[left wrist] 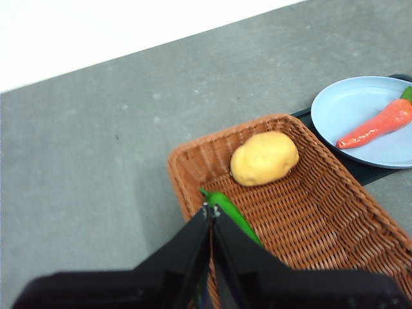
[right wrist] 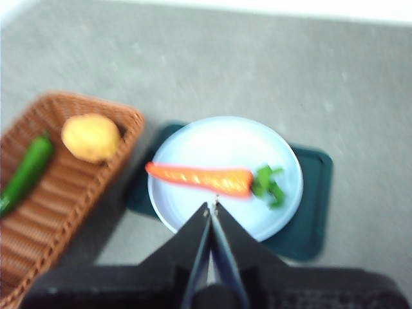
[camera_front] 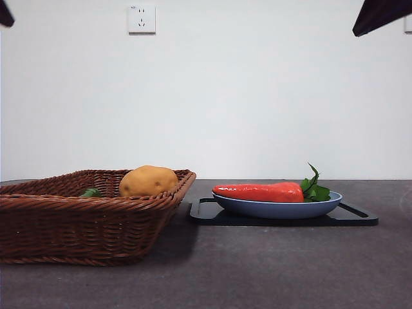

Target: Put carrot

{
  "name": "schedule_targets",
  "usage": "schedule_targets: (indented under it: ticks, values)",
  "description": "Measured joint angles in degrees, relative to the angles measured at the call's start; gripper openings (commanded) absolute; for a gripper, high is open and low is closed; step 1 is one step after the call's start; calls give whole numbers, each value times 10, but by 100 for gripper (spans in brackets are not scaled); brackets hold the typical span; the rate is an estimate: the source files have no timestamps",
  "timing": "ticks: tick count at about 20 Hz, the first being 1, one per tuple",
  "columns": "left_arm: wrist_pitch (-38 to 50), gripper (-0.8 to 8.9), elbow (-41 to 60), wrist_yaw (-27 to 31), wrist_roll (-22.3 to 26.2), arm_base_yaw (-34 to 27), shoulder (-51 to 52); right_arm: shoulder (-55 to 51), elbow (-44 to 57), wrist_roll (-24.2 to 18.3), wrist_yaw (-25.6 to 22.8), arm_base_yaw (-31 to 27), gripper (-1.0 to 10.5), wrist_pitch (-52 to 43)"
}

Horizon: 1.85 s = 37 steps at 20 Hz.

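Note:
The orange-red carrot [camera_front: 261, 192] with green leaves lies on a light blue plate [camera_front: 277, 207], and that plate rests on a dark tray [camera_front: 354, 216]. The right wrist view shows the carrot [right wrist: 203, 178] lying across the plate [right wrist: 225, 145], with my right gripper [right wrist: 211, 206] shut, high above it and holding nothing. High over the wicker basket [left wrist: 335, 219], my left gripper [left wrist: 210, 210] is shut and empty too. From the left wrist view the carrot [left wrist: 376, 124] also shows on the plate. In the front view both arms appear only as dark tips at the top corners.
The brown wicker basket [camera_front: 84, 219] stands left of the tray and holds a yellow-brown potato [camera_front: 149, 181] and a green pepper [left wrist: 232, 212]. A white wall with a socket [camera_front: 141, 18] runs behind the dark grey table.

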<state>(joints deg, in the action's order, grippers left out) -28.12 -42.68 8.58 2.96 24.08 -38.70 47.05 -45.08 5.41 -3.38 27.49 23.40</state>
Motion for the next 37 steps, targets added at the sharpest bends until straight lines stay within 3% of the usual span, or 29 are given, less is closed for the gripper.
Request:
schedule_targets:
  ticks: [5, 12, 19, 22, 25, 30, 37]
  values:
    - [60, 6, 125, -10, -70, 0, 117, -107, 174, 6, -13, 19, 4, -148]
    - [59, 8, 130, -28, -111, 0, 118, -93, 190, 12, -13, 18, 4, -166]
    - [59, 8, 130, -28, -112, 2, 121, -93, 190, 12, -13, 18, 3, -166]
    - [30, 8, 131, 0, -93, 0, 179, -93, 190, 12, -13, 18, 4, -166]
    - [42, 8, 143, 3, -52, -54, 279, -93, 190, 12, -13, 18, 3, -166]
    - [85, 8, 249, 0, -40, -169, 383, -93, 190, 12, -13, 18, 4, -166]
    - [182, 8, 393, -21, -41, -200, 383, -93, 190, 12, -13, 18, 3, -167]
